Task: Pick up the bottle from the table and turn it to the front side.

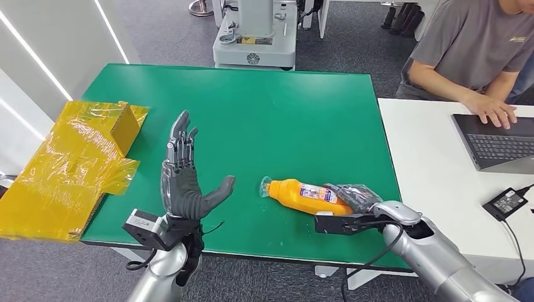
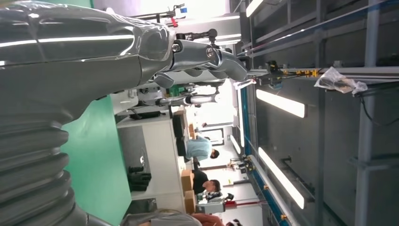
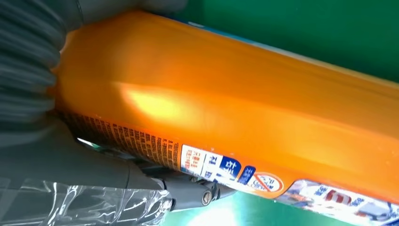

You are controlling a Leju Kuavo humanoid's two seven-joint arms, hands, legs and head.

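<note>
On the green table (image 1: 264,107), toward 5 o'clock, an orange bottle (image 1: 301,192) is laid on its side, glossy and smooth, printed label showing, clear-wrapped cap pointing to 9 o'clock. Its base end is gripped by the right hand (image 1: 354,200). At 7 o'clock the left hand (image 1: 184,182) is held upright, fingers spread, holding nothing.

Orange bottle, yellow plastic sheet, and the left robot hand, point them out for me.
orange bottle (image 1: 296,189), head view, on its orange body near the neck.
yellow plastic sheet (image 1: 60,179), head view, on its flat middle.
left robot hand (image 1: 182,189), head view, on the palm.
</note>
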